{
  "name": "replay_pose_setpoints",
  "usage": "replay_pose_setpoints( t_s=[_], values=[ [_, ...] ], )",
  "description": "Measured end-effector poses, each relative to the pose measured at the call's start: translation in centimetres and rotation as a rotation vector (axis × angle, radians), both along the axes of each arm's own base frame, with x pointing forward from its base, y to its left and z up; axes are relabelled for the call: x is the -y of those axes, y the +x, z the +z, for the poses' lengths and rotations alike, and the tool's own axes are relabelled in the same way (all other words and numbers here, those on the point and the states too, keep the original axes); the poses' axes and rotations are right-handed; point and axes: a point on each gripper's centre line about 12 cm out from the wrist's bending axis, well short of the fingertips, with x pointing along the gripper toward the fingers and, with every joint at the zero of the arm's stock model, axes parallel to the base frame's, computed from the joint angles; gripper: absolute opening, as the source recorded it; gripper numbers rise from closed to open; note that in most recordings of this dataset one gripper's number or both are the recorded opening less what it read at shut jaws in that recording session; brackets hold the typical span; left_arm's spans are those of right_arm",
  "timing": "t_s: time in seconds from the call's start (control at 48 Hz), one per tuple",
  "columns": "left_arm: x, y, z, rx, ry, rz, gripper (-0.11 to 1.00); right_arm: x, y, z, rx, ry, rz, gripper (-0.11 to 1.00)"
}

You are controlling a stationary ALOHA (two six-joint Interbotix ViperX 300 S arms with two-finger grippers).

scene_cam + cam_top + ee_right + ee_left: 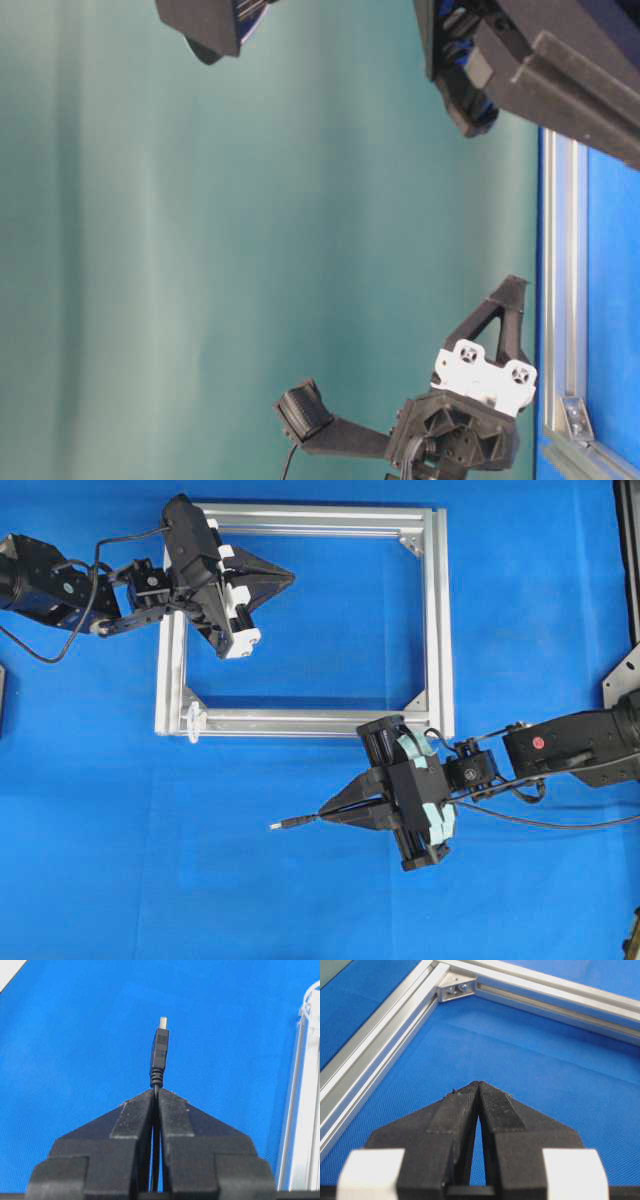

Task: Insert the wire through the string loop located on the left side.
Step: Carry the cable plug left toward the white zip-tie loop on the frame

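Right gripper (322, 817): one; jaws clamped on the wire (292, 823), plug jutting past the fingertips toward 9 o'clock, outside the frame (440, 610).
Left gripper (290, 578): one; jaws pressed together, holding nothing, poised over the blue cloth (120, 860) inside the frame.
Wire: one; cable trails toward 3 o'clock.
String loop (193, 719): one; on the frame's 7 o'clock corner, well apart from the plug.
Aluminium frame: one.

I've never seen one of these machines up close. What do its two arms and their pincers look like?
Both arms are black, with thin black cables looping along them. Each ends in a wedge-shaped pincer with two tapering, ridged fingers. The left pincer has white blocks behind it; the right pincer has pale teal tape, and its arm has a red dot.
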Motion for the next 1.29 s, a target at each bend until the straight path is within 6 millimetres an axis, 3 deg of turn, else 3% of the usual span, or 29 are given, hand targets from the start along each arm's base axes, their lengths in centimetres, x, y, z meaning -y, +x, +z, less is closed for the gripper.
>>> replay_pose_setpoints(
  t_s=[0.313,0.688,0.834,1.147,1.293],
  values=[
    [0.0,0.0,0.0,-0.001,0.0,0.0,0.0,0.5,0.1,0.0,-0.001,-0.004,-0.011,0.0],
    [0.0,-0.2,-0.2,-0.006,-0.002,0.0,0.0,7.6,1.0,-0.3,-0.007,-0.029,-0.186,0.0],
    [0.1,-0.3,-0.1,-0.004,-0.003,0.0,0.0,9.1,1.0,-0.4,-0.012,-0.032,-0.224,0.0],
    [0.1,-0.3,0.0,-0.004,-0.003,0.0,0.0,9.0,1.0,-0.4,-0.012,-0.034,-0.221,0.0],
    [0.1,-0.3,0.0,-0.004,-0.003,0.0,0.0,9.0,2.0,-0.5,-0.007,-0.033,-0.221,0.0]
  ],
)
